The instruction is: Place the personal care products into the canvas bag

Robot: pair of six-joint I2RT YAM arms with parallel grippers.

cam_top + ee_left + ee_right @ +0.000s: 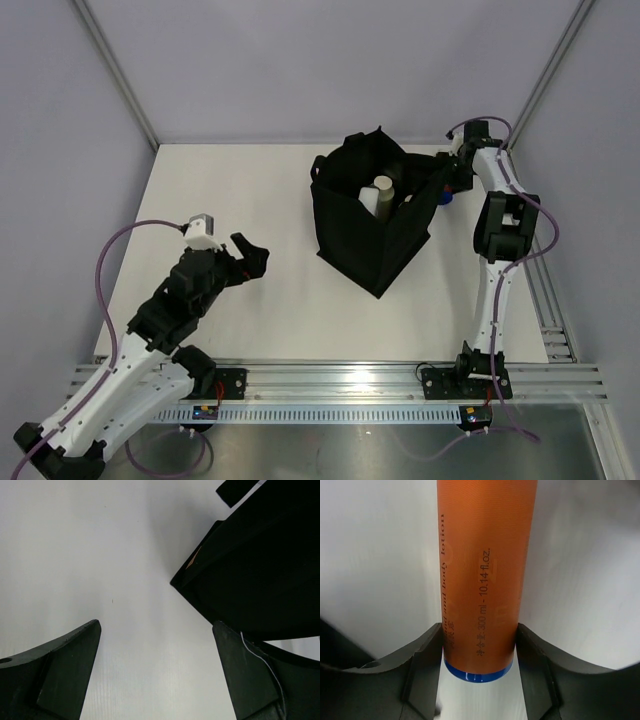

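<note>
The black canvas bag (365, 225) stands open at the table's middle back. A cream-white bottle (379, 194) stands inside it; the other contents are too dark to tell. My right gripper (452, 183) is beside the bag's right rim, shut on an orange lotion bottle (485, 570) near its blue cap (479, 675). Only the blue cap (445, 197) shows in the top view. My left gripper (250, 257) is open and empty over bare table, left of the bag. In the left wrist view the gripper (157, 650) faces the bag's corner (250, 570).
The white table (230, 180) is bounded by grey walls at the back and sides. An aluminium rail (340, 378) with the arm bases runs along the near edge. No loose bottles show on the table.
</note>
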